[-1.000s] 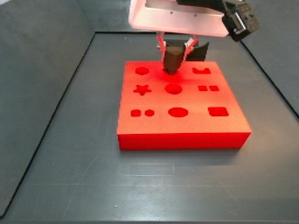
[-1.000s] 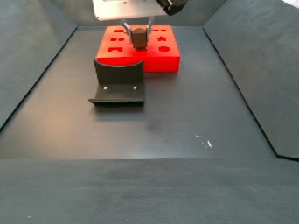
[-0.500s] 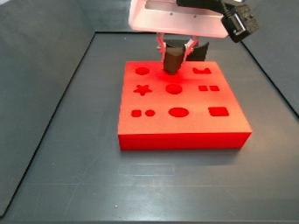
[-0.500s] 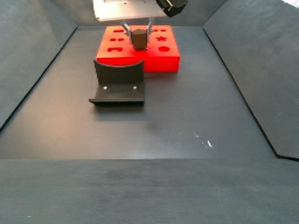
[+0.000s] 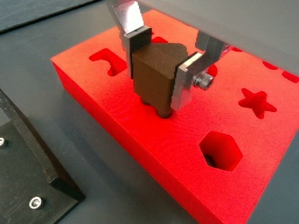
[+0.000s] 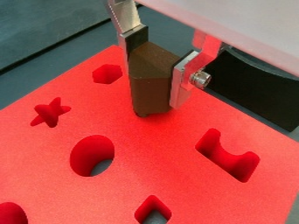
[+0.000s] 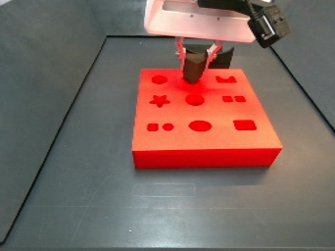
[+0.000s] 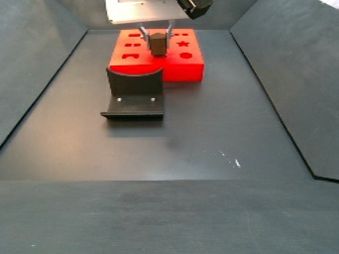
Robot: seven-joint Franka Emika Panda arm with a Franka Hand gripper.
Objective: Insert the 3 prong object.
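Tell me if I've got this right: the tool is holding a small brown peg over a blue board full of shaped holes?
Nearly: the board is red, not blue, as both wrist views show. The tool does hold the small brown peg over it.

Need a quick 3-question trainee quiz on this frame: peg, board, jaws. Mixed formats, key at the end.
1. True or false: the small brown block-like 3 prong object lies loose on the dark floor.
2. Multiple choice: the gripper is over A) the red board with shaped holes, B) the dark L-shaped fixture, C) bare floor.
3. Fill in: in a wrist view, the cutout nearest the camera on the board's front edge is a ____ hole.

Key:
1. False. The jaws are shut on it and its lower end sits at the board's top face.
2. A.
3. Hexagon.
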